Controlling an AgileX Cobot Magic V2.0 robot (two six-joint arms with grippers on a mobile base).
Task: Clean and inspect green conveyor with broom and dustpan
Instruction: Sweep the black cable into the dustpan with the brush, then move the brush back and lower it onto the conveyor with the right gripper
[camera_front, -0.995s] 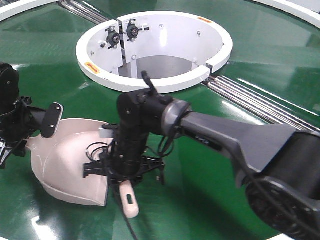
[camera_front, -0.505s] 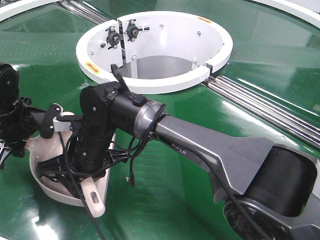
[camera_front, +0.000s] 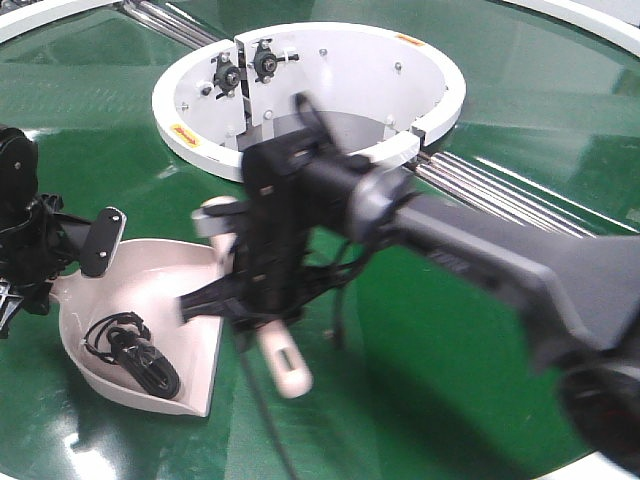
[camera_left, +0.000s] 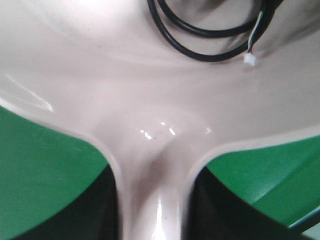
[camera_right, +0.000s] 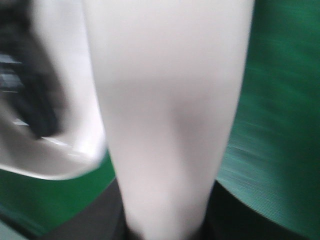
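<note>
The pale dustpan (camera_front: 190, 300) rests on the green conveyor (camera_front: 90, 130) at the lower left, with a coiled black cable (camera_front: 132, 356) inside it. My left gripper (camera_front: 60, 270) is shut on its handle; in the left wrist view the handle (camera_left: 155, 200) runs between the jaws and the cable (camera_left: 210, 40) lies in the scoop. My right gripper (camera_front: 258, 300) is shut on the broom (camera_front: 283, 365), held just right of the dustpan's lip, handle end toward the camera. In the right wrist view the broom (camera_right: 170, 115) fills the middle and the dustpan (camera_right: 60, 150) is at the left, blurred.
The white central ring (camera_front: 300, 168) stands just behind the right arm. Steel rollers (camera_front: 510, 200) run to the right of it. The white outer rim (camera_front: 590, 15) shows at the top right. Green belt (camera_right: 280, 125) lies to the right of the broom.
My right arm with the broom has swung from over the dustpan to its right. The black cable now lies uncovered inside the dustpan. The left gripper has kept its hold and place.
</note>
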